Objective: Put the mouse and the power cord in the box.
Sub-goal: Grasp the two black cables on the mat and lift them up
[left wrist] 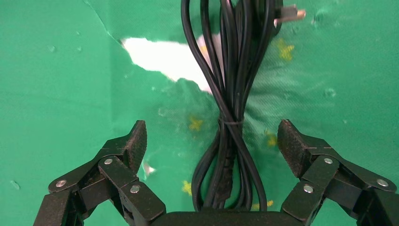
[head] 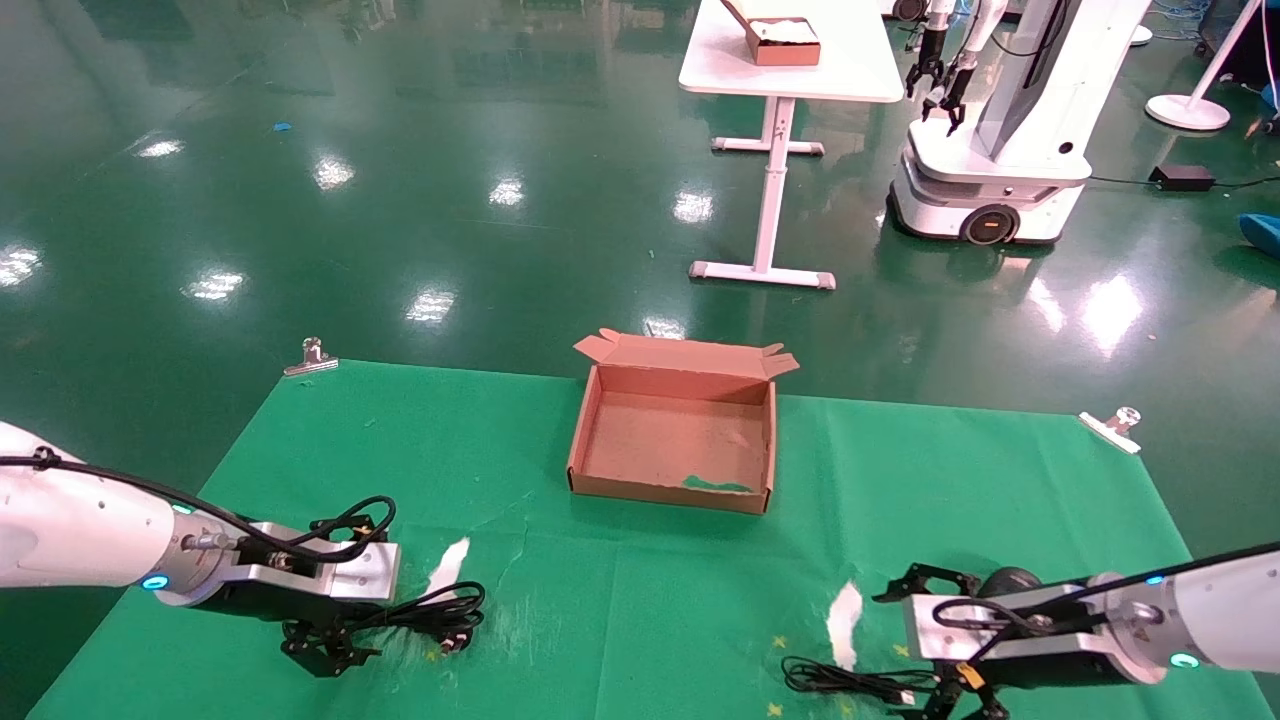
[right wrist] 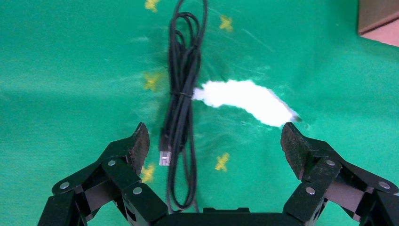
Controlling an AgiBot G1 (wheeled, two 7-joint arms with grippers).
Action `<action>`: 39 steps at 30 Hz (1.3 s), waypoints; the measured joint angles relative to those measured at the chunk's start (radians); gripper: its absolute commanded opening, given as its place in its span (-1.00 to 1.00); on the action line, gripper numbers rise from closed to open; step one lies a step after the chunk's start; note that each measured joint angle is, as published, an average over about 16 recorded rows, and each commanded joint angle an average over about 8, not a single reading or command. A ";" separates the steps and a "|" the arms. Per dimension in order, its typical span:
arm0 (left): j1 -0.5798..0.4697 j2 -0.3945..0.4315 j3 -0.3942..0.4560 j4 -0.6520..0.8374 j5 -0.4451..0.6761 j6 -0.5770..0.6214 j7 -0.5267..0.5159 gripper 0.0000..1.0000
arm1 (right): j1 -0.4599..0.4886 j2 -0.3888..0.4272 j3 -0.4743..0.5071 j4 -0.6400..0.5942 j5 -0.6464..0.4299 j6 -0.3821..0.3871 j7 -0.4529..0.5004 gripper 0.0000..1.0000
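Note:
The brown cardboard box [head: 668, 491] stands open in the middle of the green cloth, with only a torn green scrap in it. The power cord [head: 440, 610] lies bundled at the front left, plug [left wrist: 278, 15] at its far end. My left gripper [head: 330, 648] is open just over the cord [left wrist: 230, 117], whose loops run between the spread fingers [left wrist: 134, 141]. At the front right, my right gripper [head: 950, 700] is open above the mouse's thin cable [right wrist: 181, 103] with its USB plug [right wrist: 163, 157]. The black mouse [head: 1008, 580] peeks out behind that wrist.
The cloth has two white tears [head: 447, 568] [head: 845, 612]. Metal clips [head: 312, 357] [head: 1115, 425] pin its far corners. Beyond the table are a white table [head: 850, 80] carrying another brown box [head: 785, 45], and a second robot [head: 1000, 150].

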 measured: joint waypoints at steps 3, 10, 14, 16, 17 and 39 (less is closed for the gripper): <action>-0.005 0.008 0.003 0.020 0.005 -0.007 0.015 -0.92 | 0.006 -0.007 0.002 -0.024 0.002 0.006 -0.017 -1.00; -0.011 0.016 0.007 0.040 0.012 -0.007 0.034 -1.00 | 0.013 -0.014 0.004 -0.048 0.004 0.012 -0.036 -1.00; -0.012 0.016 0.008 0.041 0.013 -0.006 0.036 -1.00 | 0.014 -0.015 0.004 -0.050 0.004 0.012 -0.036 -1.00; -0.012 0.016 0.007 0.039 0.012 -0.006 0.034 -1.00 | 0.013 -0.014 0.004 -0.048 0.004 0.012 -0.036 -1.00; -0.011 0.015 0.007 0.039 0.011 -0.006 0.034 -1.00 | 0.013 -0.014 0.004 -0.046 0.005 0.012 -0.035 -1.00; -0.007 0.011 0.004 0.029 0.006 -0.005 0.027 -1.00 | 0.009 -0.010 0.004 -0.034 0.006 0.008 -0.032 -1.00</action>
